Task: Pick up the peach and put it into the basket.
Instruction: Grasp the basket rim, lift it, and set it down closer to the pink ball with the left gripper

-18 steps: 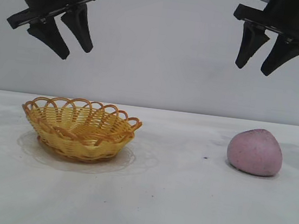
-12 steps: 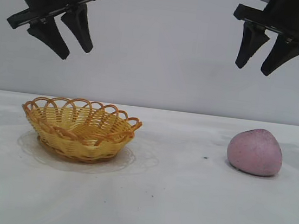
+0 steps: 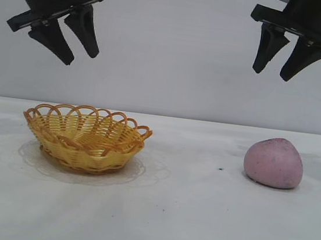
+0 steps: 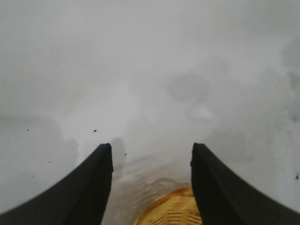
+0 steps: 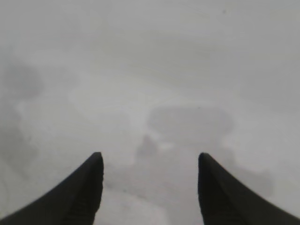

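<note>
One peach [image 3: 274,162] is seen on the table [image 3: 184,216], well apart from one basket [image 3: 85,137], nothing between. The left gripper [image 3: 75,48] is held open above the basket, the right gripper [image 3: 272,68] open above the peach; nothing is gripped.

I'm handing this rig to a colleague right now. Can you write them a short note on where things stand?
Left hand: open, empty, high above the basket.
Right hand: open, empty, high above the peach.
Basket: empty as far as the exterior view shows, on the table's left side.
Peach: on the table's right side, untouched.
Done: nothing yet.
Left: lower a hand, grasp the peach, carry it to the basket, release.
</note>
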Motion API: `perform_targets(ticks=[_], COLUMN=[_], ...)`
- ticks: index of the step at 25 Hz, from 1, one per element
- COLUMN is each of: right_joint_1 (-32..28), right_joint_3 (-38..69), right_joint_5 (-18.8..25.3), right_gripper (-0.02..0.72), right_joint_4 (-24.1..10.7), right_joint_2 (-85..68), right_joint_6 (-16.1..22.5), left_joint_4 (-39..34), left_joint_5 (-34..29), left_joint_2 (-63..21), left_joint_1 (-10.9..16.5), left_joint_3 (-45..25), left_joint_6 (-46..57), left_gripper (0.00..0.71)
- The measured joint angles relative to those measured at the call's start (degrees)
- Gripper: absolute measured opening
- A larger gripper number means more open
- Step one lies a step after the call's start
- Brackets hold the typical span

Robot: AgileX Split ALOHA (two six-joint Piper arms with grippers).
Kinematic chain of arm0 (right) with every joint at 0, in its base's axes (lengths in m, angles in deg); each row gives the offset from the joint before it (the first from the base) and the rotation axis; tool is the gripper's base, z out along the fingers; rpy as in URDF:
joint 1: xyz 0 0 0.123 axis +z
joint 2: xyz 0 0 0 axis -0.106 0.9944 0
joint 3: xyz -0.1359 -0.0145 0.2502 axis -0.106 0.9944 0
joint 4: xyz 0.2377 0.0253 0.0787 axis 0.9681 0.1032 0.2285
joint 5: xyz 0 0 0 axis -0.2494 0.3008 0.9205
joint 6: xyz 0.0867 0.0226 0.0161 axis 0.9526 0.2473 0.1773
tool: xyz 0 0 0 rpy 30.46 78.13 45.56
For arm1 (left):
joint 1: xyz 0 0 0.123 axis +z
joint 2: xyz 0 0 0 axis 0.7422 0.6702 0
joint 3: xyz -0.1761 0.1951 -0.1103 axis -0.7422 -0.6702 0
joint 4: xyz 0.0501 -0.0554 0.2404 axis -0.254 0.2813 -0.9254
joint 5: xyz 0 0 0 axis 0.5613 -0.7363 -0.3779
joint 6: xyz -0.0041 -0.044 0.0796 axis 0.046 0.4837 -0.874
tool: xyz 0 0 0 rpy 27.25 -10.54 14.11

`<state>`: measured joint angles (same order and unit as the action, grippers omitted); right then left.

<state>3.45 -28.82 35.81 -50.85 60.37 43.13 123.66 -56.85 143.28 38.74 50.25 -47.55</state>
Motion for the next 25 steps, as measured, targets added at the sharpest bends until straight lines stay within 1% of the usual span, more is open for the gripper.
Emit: perform_targets(ticks=[4, 9, 10, 12, 16, 20, 25], right_joint_1=[0.00, 0.00, 0.00, 0.00, 0.00, 0.00, 0.00], right_joint_3=[0.00, 0.00, 0.00, 0.00, -0.13, -0.17, -0.17], right_joint_5=[0.00, 0.00, 0.10, 0.10, 0.10, 0.21, 0.31], right_gripper=[0.424, 0.424, 0.424, 0.424, 0.424, 0.424, 0.424], right_joint_4=[0.00, 0.00, 0.12, 0.11, 0.11, 0.11, 0.11], right_joint_2=[0.00, 0.00, 0.00, 0.00, 0.00, 0.00, 0.00], right_joint_6=[0.00, -0.10, -0.10, -0.10, -0.10, -0.10, -0.10], left_joint_4=[-4.60, -6.98, -8.36, -12.51, -20.28, -23.32, -25.40], left_joint_5=[-3.98, -10.16, -11.75, -15.18, -21.38, -25.56, -27.58], left_joint_2=[0.00, 0.13, 0.35, 1.07, 4.11, 7.76, 11.65], left_joint_1=[0.00, 0.00, -0.23, -0.75, -2.74, -4.66, -5.94], left_joint_3=[0.00, 0.48, 1.01, 3.02, 8.12, 12.69, 17.10], left_joint_6=[-0.67, -6.49, -7.08, -7.19, -6.23, -5.52, -5.30], left_gripper=[0.337, 0.337, 0.337, 0.337, 0.337, 0.337, 0.337])
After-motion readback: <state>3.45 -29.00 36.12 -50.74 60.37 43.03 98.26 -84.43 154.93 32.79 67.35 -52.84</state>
